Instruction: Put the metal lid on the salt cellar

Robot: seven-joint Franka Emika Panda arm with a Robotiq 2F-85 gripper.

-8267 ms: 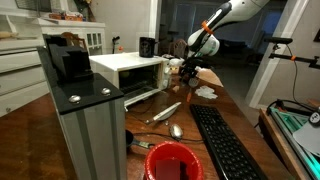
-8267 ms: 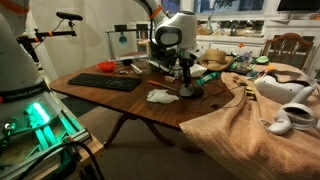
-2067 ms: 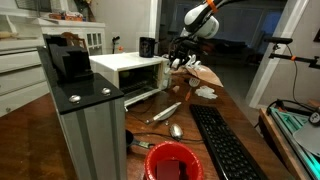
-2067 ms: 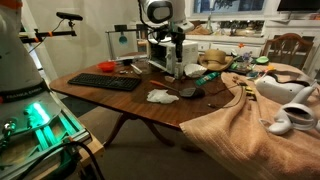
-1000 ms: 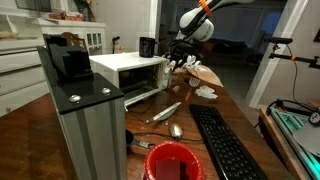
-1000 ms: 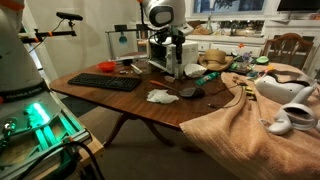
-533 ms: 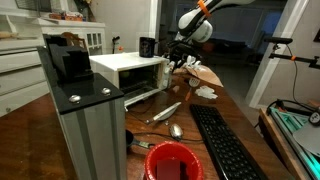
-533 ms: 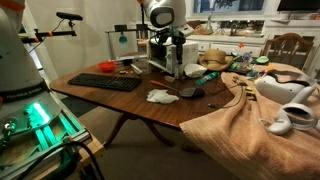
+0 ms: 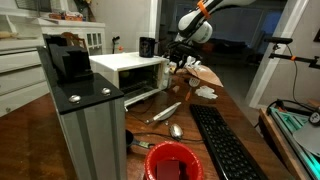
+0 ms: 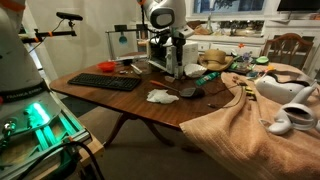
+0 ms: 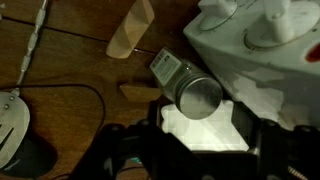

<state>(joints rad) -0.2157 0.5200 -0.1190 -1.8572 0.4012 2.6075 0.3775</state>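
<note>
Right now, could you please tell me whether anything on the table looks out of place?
A crumpled white tissue lies loose on the wooden table, and in the wrist view a metal cylinder seems tipped on its side, though the angle may deceive.

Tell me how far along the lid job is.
Done: nothing confirmable. In hand: the pincer hangs above the table by the white oven. In the wrist view a shiny-topped cylinder sits just ahead of it, grip unclear. Left: the actual capping, unconfirmed.
</note>
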